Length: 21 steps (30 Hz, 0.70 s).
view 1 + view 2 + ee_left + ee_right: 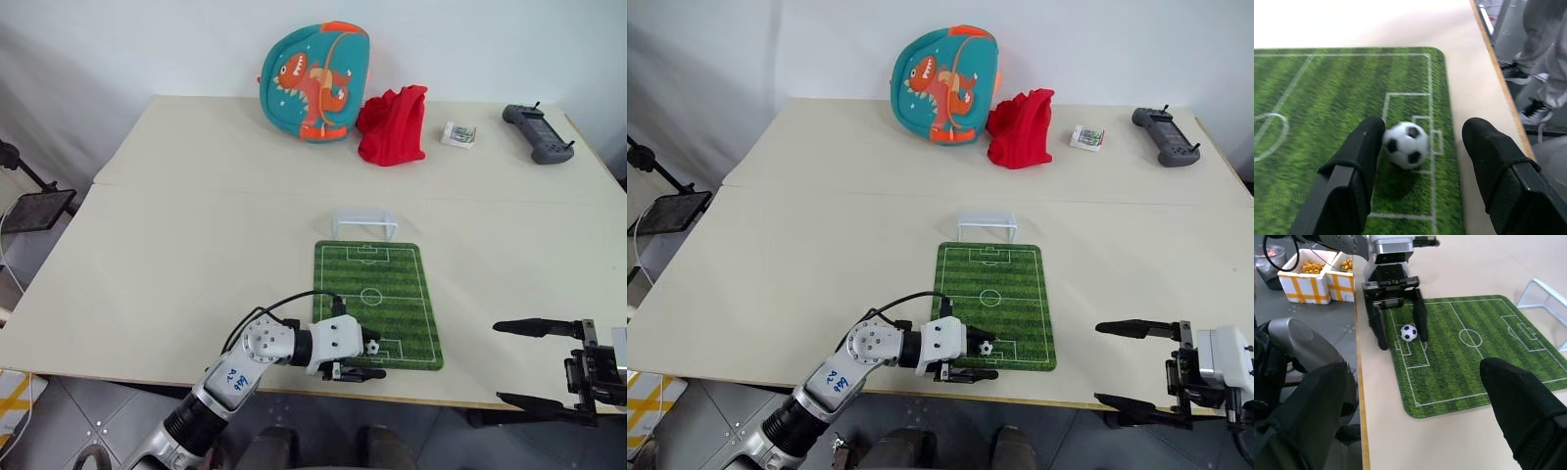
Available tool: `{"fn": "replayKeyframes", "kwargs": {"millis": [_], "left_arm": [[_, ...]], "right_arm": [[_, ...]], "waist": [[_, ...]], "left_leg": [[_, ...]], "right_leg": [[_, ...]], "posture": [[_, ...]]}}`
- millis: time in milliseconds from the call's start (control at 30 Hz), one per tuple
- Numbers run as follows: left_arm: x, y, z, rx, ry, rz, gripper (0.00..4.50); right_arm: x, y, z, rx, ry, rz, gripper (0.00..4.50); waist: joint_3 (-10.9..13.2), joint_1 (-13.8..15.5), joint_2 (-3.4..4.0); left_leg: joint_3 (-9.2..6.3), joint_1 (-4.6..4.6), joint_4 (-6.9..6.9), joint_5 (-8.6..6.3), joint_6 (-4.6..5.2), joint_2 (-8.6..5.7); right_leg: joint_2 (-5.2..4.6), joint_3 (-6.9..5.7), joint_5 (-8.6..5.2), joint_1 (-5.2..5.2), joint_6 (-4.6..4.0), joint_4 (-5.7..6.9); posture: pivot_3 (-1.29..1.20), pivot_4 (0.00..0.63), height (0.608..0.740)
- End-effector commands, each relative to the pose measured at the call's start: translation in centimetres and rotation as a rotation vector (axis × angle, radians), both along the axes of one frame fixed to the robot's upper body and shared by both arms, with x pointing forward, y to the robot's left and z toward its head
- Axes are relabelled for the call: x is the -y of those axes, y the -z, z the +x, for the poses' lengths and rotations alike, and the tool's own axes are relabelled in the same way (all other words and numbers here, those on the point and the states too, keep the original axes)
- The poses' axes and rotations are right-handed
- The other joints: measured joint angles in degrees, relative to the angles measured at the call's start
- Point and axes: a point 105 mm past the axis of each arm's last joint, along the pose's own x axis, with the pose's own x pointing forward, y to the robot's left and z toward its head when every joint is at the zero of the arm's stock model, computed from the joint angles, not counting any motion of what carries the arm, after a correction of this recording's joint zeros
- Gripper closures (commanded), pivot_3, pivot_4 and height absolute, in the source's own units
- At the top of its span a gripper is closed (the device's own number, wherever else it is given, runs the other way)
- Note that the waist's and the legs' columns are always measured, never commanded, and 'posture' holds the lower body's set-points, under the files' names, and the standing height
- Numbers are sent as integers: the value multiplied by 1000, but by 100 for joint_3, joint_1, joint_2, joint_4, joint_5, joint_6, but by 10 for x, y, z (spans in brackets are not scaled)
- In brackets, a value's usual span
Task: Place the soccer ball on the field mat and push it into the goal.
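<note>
The soccer ball (1406,145) rests on the field mat (377,284), inside the marked box at the mat's near end. My left gripper (375,354) is open around it, low over the mat's near edge. One finger (1364,147) touches the ball; the other stands well apart from it. The goal (363,222) stands on the table just past the mat's far end, its mouth facing the mat. My right gripper (500,361) hangs open and empty at the table's front edge, to the right of the mat.
A dinosaur backpack (315,80), a red cloth (394,125), a small box (458,135) and a grey controller (537,132) line the table's far side. A person's legs (1547,58) stand beyond the table edge. A white-and-yellow box (1312,276) sits on the floor.
</note>
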Motion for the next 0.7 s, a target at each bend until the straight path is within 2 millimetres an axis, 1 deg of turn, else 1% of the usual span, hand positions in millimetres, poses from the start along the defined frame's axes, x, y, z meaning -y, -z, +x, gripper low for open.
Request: {"fn": "replayKeyframes", "kwargs": {"millis": [33, 133, 200, 233, 300, 333, 367, 400, 500, 567, 633, 667, 700], "left_arm": [[0, -13, 4, 34, -11, -57, 1499], [-7, -20, 3, 30, -12, -83, 1499], [-20, -28, 1, 25, -5, -108, 1499], [-28, -31, 3, 35, -26, -109, 1499], [-43, -32, 4, 30, -50, -97, 1499], [-52, -30, 0, 7, -53, -85, 1499], [-60, -26, -5, -24, -44, -67, 1881], [-65, -23, -11, -47, -36, -53, 2073], [-72, -14, -26, -97, -7, -36, 3030], [-69, -8, -38, -124, 30, -35, 3667], [-65, -7, -40, -134, 35, -50, 4314], [-57, -7, -39, -140, 35, -68, 4480], [-47, -7, -38, -137, 35, -88, 4480]], "right_arm": [[-3, -2, -3, 1, -8, 14, 0], [-5, -2, -4, -5, -6, 19, 0], [-7, -2, -4, -2, -4, 24, 0], [-7, -2, -4, 5, -1, 30, 0], [-7, -4, -3, 26, 12, 53, 0], [-7, -6, -1, 45, 22, 67, 0], [-6, -7, 0, 68, 26, 74, 0], [-6, -6, 0, 76, 24, 74, 0], [-3, -2, 1, 73, 25, 71, 0], [1, 1, 2, 68, 32, 71, 0], [3, 3, 3, 71, 38, 71, 0], [6, 4, 3, 71, 44, 71, 0], [10, 6, 4, 74, 51, 71, 0]], "waist": [[0, 24, 0], [0, 51, 0], [0, 51, 0], [0, 46, 0], [-1, 43, 1], [-1, 43, 1], [-1, 31, 2], [-2, 27, 3], [-2, 44, 4], [-2, 69, 4], [-2, 72, 4], [-2, 74, 4], [-2, 75, 4]], "left_leg": [[0, 0, 0, 0, 0, -1], [0, 0, 0, 0, 0, 0], [0, 0, 0, 0, 0, 0], [0, 0, -1, 0, 0, 0], [0, 2, -3, 0, 0, 2], [0, 3, -2, 0, 0, 2], [-1, 3, -2, 0, 0, 2], [0, 4, -3, 0, 0, 2], [-1, 3, -4, -1, 1, 0], [-7, 2, -2, -2, 4, -3], [-10, 0, -1, -3, 8, -6], [-10, 0, -2, -3, 9, -6], [-11, 0, -2, -3, 9, -6]], "right_leg": [[0, 0, 0, 0, 1, 0], [0, 0, 0, 0, 1, 0], [0, 0, 0, 0, 1, 0], [0, 0, 0, 0, 1, 0], [0, 0, 0, -1, 1, 0], [0, 0, 0, -1, 1, 1], [0, 0, 0, -1, 1, 1], [0, 2, 0, -1, 1, 2], [-5, 3, 0, 0, 1, 0], [-9, 3, 0, 7, 0, -9], [-13, 6, 0, 11, 0, -17], [-13, 7, 0, 11, 0, -18], [-13, 6, 0, 12, 0, -20]], "posture": [[0, 150, 740], [0, 150, 740], [0, 150, 740], [0, 150, 740], [0, 150, 740], [0, 150, 740], [0, 150, 740], [0, 150, 740], [0, 150, 740], [0, 150, 740], [0, 150, 740], [0, 150, 740], [0, 150, 740]]}}
